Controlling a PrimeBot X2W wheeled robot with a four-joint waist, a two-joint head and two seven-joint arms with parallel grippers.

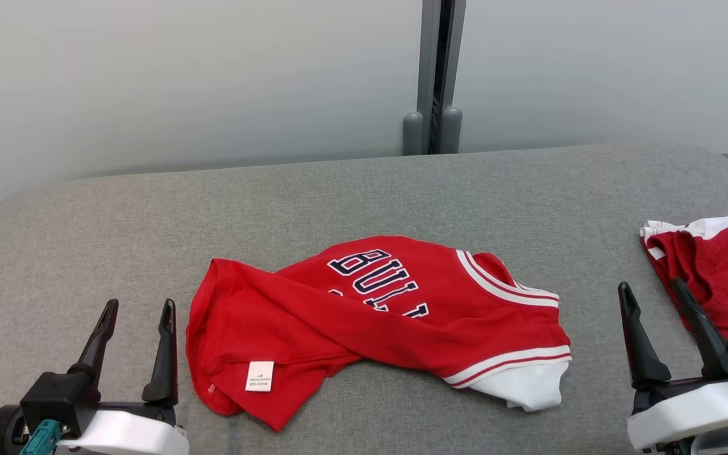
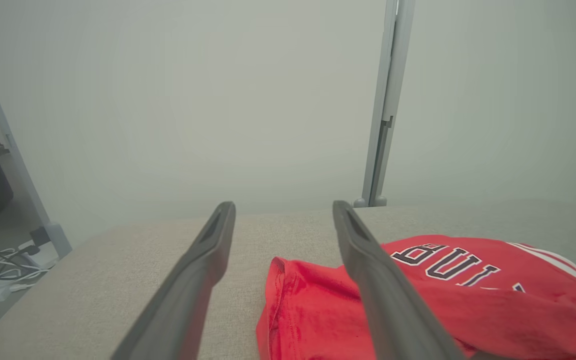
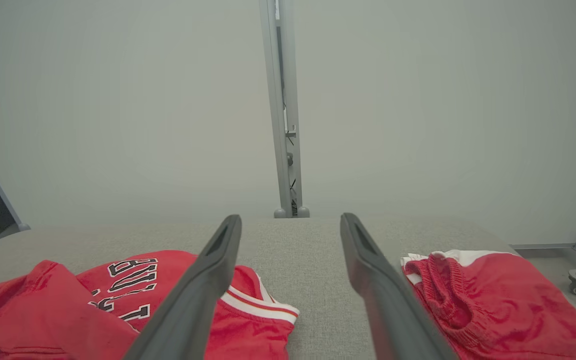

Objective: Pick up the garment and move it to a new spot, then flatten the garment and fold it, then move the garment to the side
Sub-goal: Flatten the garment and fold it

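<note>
Your left gripper (image 1: pixel 139 306) sits with jaws spread and empty, just left of the crumpled red jersey (image 1: pixel 370 316) centred on the worktop (image 1: pixel 339 196). Your right gripper (image 1: pixel 651 287) has jaws apart too, holding nothing, beside the red shorts (image 1: pixel 718 278) at the right edge.

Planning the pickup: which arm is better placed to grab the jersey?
Left, probably. The open left gripper sits just beside the jersey edge; the right gripper, also open, is by the shorts, farther from the jersey.

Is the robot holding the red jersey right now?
No, the left gripper and right gripper stand open and empty, apart from the crumpled jersey.
</note>
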